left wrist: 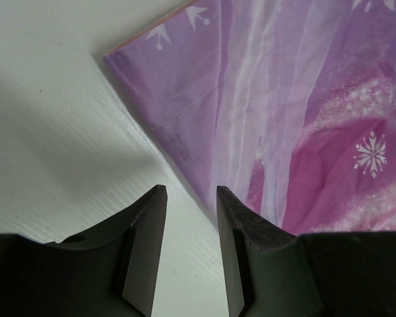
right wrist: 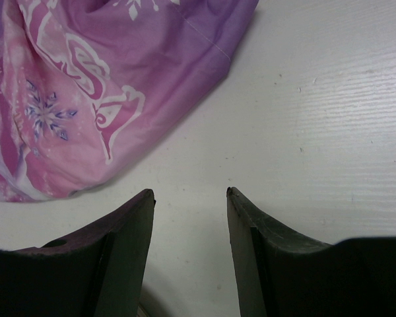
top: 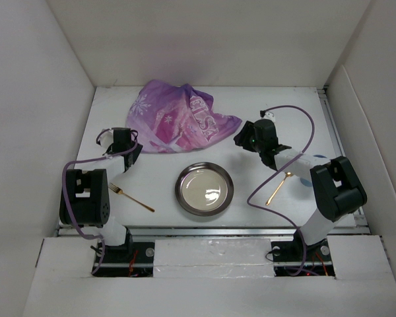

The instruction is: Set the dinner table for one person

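Observation:
The dinner table point(top: 290, 109) is a white matte top. A crumpled purple and pink snowflake placemat point(top: 181, 124) lies at its back middle. My left gripper point(top: 136, 148) hovers at the mat's left edge, open, with the mat's edge between the fingers; the placemat point(left wrist: 303, 119) reaches past the right fingertip. My right gripper point(top: 243, 138) sits at the mat's right corner, also open and empty, with the placemat point(right wrist: 86, 99) ahead to its left. A round metal plate point(top: 204, 189) rests at the front middle, a gold fork point(top: 133, 199) to its left, a gold spoon point(top: 278, 188) to its right.
White walls enclose the table on the left, back and right. A purple cable point(top: 297, 132) loops over the right arm above the spoon. Another cable trails round the left arm's base point(top: 86, 198).

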Tool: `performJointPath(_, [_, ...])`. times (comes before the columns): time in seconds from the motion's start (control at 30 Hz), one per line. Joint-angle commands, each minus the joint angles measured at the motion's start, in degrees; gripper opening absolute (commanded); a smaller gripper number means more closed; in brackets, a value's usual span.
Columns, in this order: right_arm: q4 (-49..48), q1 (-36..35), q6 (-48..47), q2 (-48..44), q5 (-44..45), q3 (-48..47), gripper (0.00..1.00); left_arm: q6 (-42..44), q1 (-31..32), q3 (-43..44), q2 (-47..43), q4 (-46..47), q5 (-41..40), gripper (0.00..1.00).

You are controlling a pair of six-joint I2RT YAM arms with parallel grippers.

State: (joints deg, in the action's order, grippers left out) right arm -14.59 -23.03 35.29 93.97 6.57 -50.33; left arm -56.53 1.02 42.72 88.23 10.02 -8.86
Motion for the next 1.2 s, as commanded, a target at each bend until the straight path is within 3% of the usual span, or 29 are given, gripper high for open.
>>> performJointPath(0.0, [-3.97,2.54,1.71,1.56,-1.91,-4.42,0.54,-4.46,0.48,3.34,1.07,-2.19,-3.77,0.33])
performJointPath(0.17, [-4.49,6.93,4.08,8.13,-5.94,-8.81,0.65,-8.50,-2.68,-0.09,2.12,-1.60,-3.44,0.39])
performJointPath(0.53, [-4.66,8.88,6.90,15.01,-11.22,-14.54,0.62,-9.74,-4.44,0.17,3.71,-4.22,-7.40,0.38])
performJointPath(0.73, [-3.60,10.72,10.93,21.07,-16.13,-19.54,0.61,-9.82,-4.44,5.97,7.22,-6.95,-6.87,0.29])
performJointPath(0.77, [-3.52,11.42,11.73,21.86,-16.84,-19.98,0.60,-10.09,-4.44,5.97,7.31,-6.77,-6.87,0.23])
performJointPath(1.03, [-3.51,12.56,19.27,27.22,-18.26,-23.50,0.54,-9.39,-4.97,5.88,8.01,-4.40,-5.82,0.08])
performJointPath(1.1, [-4.13,12.57,20.52,28.45,-18.34,-24.55,0.53,-9.12,-4.97,5.80,8.10,-3.96,-5.99,0.08])
performJointPath(1.17, [-1.85,12.57,20.79,30.65,-18.43,-27.35,0.53,-9.12,-4.97,5.62,8.02,-3.96,-6.43,0.14])
